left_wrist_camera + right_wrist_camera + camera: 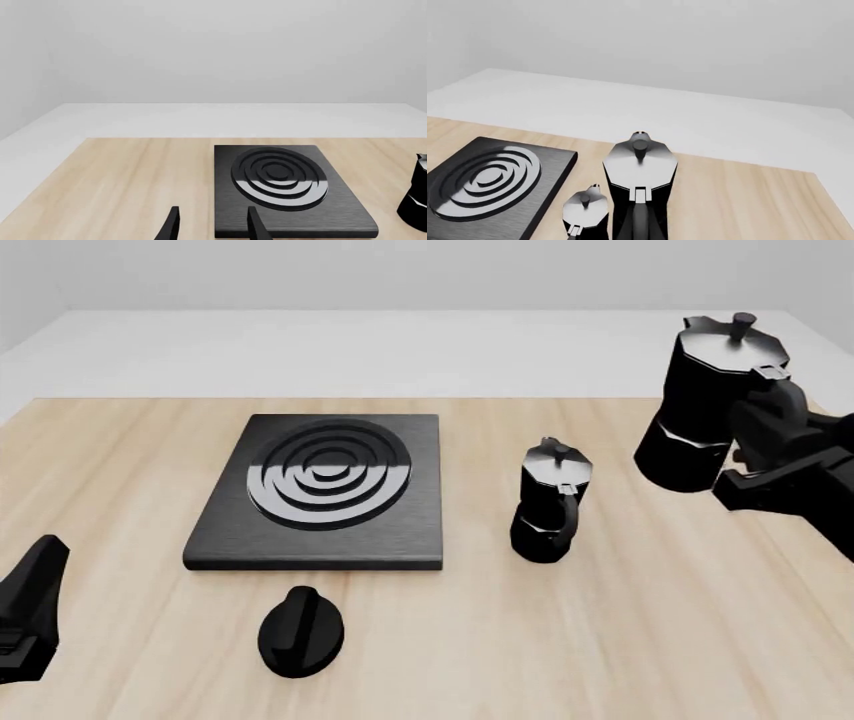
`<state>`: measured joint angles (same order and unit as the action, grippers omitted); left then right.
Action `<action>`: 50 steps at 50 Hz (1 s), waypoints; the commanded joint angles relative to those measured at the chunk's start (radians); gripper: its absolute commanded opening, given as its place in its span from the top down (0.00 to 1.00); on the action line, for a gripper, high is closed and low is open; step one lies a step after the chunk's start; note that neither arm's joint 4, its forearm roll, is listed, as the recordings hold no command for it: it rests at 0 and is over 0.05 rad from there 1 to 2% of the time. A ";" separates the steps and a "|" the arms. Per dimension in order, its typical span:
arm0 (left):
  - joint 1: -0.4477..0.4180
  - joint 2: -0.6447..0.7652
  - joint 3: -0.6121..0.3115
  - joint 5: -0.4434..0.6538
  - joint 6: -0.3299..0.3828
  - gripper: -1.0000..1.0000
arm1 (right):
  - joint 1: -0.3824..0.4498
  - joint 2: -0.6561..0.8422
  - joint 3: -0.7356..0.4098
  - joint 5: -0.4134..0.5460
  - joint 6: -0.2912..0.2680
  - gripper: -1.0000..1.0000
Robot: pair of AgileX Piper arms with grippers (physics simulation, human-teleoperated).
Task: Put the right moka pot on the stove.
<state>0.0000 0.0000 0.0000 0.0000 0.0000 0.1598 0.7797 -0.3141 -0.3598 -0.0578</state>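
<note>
Table (641, 640): other moka pot (549, 502) between stove (320, 490), right moka pot (707, 405).

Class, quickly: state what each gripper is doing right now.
Left gripper: open, holding nothing.
Right gripper: closed on the right moka pot, lifted off the table.

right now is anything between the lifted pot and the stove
Yes. The other moka pot stands on the table between the right moka pot, held aloft by the right gripper, and the stove.
</note>
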 commanded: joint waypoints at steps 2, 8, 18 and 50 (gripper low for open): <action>0.000 0.000 0.000 0.000 0.000 0.00 | 0.096 -0.016 -0.135 0.065 0.010 1.00; 0.000 0.000 0.000 0.000 0.000 0.00 | 0.156 0.007 -0.181 0.079 0.008 1.00; 0.000 0.000 0.000 0.000 0.000 0.00 | 0.232 0.068 -0.238 0.070 0.002 1.00; 0.000 0.000 0.000 0.000 0.000 0.00 | 0.415 0.402 -0.409 -0.071 -0.040 1.00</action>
<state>0.0000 0.0000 0.0000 0.0000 0.0000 0.5312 1.0979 -0.6410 -0.3855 -0.0870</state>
